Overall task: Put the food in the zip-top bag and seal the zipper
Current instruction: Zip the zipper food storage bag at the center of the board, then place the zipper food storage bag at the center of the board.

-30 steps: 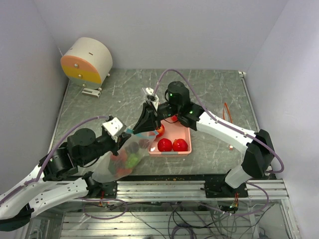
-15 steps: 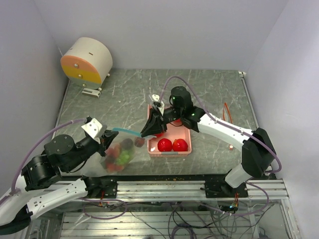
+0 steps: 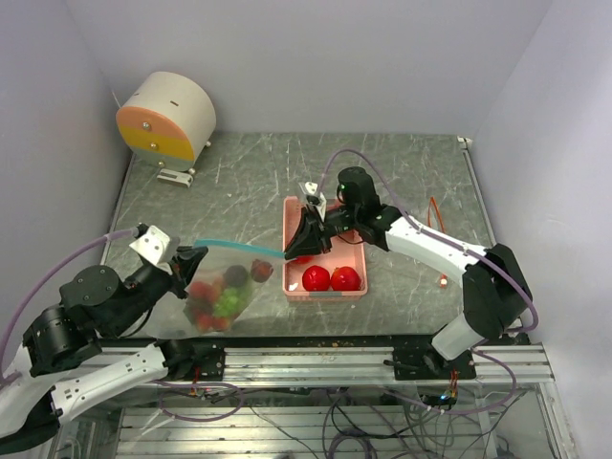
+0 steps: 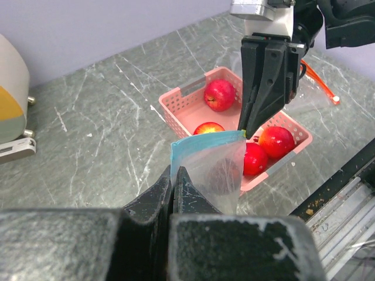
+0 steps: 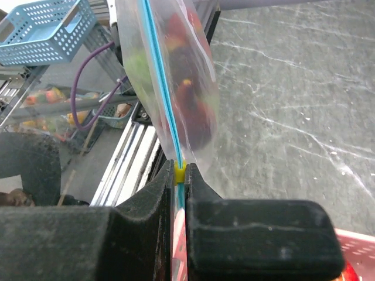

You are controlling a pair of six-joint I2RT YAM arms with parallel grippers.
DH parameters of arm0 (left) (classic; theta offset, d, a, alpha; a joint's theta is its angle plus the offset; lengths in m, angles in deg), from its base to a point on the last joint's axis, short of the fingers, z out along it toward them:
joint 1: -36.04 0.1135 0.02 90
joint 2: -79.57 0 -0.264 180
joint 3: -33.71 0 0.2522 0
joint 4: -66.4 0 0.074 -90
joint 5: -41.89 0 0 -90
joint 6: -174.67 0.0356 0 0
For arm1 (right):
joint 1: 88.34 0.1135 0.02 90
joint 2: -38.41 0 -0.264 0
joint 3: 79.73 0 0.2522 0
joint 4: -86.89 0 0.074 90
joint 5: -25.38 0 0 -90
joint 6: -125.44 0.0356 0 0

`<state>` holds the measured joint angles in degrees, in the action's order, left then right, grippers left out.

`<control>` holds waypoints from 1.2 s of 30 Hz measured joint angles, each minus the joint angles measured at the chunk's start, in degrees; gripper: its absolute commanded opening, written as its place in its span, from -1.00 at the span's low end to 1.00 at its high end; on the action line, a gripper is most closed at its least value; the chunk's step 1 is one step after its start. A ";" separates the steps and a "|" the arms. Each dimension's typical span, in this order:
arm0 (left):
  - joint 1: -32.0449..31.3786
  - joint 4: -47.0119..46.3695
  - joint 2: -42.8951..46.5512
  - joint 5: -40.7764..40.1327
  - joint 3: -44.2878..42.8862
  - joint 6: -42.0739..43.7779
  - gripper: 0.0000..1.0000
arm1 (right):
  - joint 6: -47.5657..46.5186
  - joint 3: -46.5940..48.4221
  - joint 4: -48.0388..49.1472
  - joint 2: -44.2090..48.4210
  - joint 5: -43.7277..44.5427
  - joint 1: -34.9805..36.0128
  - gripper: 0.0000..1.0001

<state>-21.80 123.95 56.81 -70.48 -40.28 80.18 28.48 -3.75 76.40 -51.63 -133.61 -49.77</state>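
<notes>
The clear zip-top bag (image 3: 218, 292) hangs between my two grippers, with its blue zipper strip (image 3: 239, 249) stretched taut. It holds red and green toy foods (image 3: 225, 298). My left gripper (image 3: 188, 256) is shut on the strip's left end, as the left wrist view (image 4: 174, 173) shows. My right gripper (image 3: 293, 253) is shut on the yellow slider (image 5: 180, 170) at the right end, above the tray's left edge. Red apples (image 3: 331, 278) lie in the pink tray (image 3: 356, 252); several apples (image 4: 220, 94) show in the left wrist view.
A round white, orange and yellow device (image 3: 167, 117) stands at the back left. An orange cable (image 3: 436, 218) lies to the right of the tray. A blue basket (image 5: 44, 28) sits below the table's front rail.
My left gripper has drawn back to the left with the bag's end. The right gripper has come lower over the tray's left edge. The zipper strip is now stretched longer between them.
</notes>
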 measured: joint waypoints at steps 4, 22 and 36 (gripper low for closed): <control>-0.02 0.44 0.76 -1.07 -0.39 -0.11 -0.86 | -0.83 -0.46 -1.03 -0.07 -0.11 -1.33 -1.00; -0.07 -13.94 -9.86 -21.33 5.27 -6.32 -0.86 | 26.16 2.47 -2.82 0.92 28.24 -10.73 1.00; 3.28 -43.15 -19.08 -46.71 15.74 4.76 -0.24 | 38.10 3.34 -21.57 4.02 76.48 -19.50 1.00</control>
<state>-18.52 80.80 37.72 -117.19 -24.54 84.94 66.57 -0.41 54.83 -47.61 -57.13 -69.27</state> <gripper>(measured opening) 0.173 0.999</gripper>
